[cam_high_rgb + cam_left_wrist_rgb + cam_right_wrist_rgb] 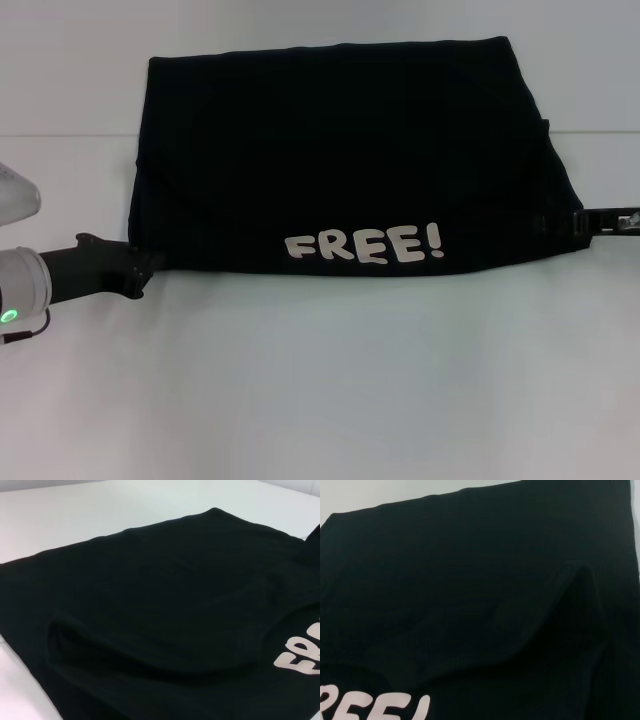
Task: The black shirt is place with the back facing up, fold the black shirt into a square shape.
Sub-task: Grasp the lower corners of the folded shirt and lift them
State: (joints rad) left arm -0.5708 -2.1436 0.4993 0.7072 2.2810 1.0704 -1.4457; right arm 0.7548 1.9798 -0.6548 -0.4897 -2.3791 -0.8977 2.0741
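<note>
- Shirt [340, 150] lies folded on the white worktop [320, 400], "FREE!" print [365, 245] up, spanning between both grippers.
- Left gripper [148, 265] touches its near left corner; grip cannot be told.
- Right gripper [585, 222] meets its right edge; grip likewise unclear.

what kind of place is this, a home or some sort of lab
Probably a lab or test bench, not a home: a bare white tabletop against a plain pale wall, holding only a folded black fabric shirt printed "FREE!", with the left gripper and right gripper at its sides.
</note>
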